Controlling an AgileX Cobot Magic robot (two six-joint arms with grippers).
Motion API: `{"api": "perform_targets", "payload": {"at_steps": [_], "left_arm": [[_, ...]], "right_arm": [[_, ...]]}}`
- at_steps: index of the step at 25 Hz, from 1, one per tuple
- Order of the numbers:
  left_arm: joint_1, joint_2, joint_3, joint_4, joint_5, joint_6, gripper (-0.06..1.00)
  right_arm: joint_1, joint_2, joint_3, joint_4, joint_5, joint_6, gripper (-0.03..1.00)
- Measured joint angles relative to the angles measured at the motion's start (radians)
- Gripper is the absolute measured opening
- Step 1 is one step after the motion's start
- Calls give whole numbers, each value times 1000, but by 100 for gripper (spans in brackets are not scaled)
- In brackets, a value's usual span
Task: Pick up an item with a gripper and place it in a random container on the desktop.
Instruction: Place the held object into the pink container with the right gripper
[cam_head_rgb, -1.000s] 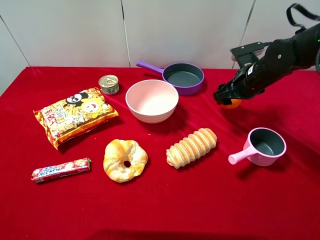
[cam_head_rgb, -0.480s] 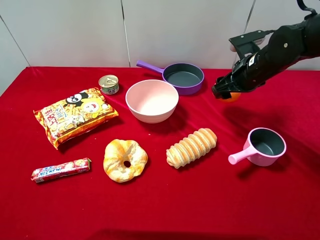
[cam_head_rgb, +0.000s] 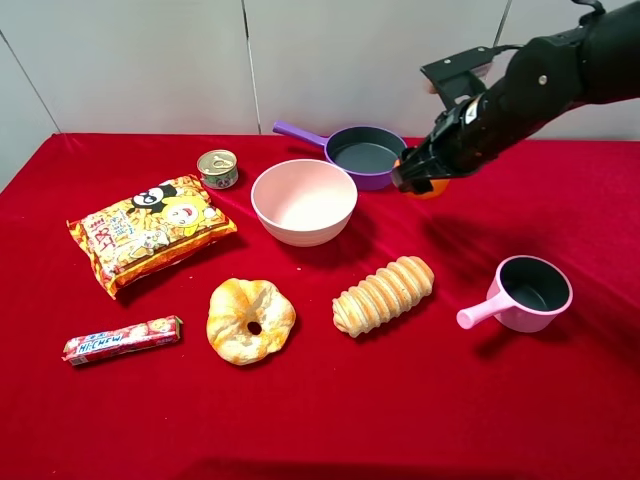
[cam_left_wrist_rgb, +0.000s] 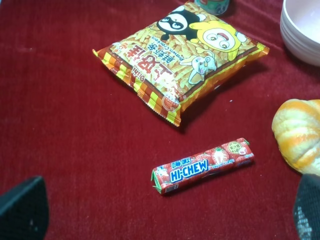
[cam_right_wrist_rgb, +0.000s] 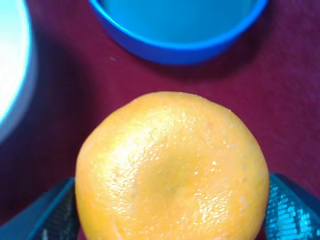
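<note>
The orange mandarin (cam_head_rgb: 432, 188) is held in my right gripper (cam_head_rgb: 416, 180), in the air just right of the purple pan (cam_head_rgb: 367, 155) and to the right of the pale pink bowl (cam_head_rgb: 262, 192). In the right wrist view the mandarin (cam_right_wrist_rgb: 172, 165) fills the space between the two fingers (cam_right_wrist_rgb: 50, 215), with the pan's rim (cam_right_wrist_rgb: 180, 47) beyond it and the bowl's edge (cam_right_wrist_rgb: 12, 65) at the side. My left gripper (cam_left_wrist_rgb: 165, 212) is open and empty above the red cloth near a Hi-Chew candy bar (cam_left_wrist_rgb: 202, 165); the exterior view does not show it.
On the red cloth lie a snack bag (cam_head_rgb: 150, 230), a small can (cam_head_rgb: 217, 168), the Hi-Chew bar (cam_head_rgb: 122, 339), a ring-shaped bread (cam_head_rgb: 250, 320), a ridged bread roll (cam_head_rgb: 383, 293) and a small pink handled pot (cam_head_rgb: 530, 290).
My right gripper has carried the mandarin up and to the left, from above the cloth near the pink pot's side to beside the purple pan. Nothing else has moved.
</note>
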Motion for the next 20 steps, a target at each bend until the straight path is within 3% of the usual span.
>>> {"api": "perform_targets", "payload": {"at_steps": [20], "left_arm": [[0, 0, 0, 0, 0, -1, 97]], "right_arm": [[142, -1, -91, -24, 76, 0, 54]]}}
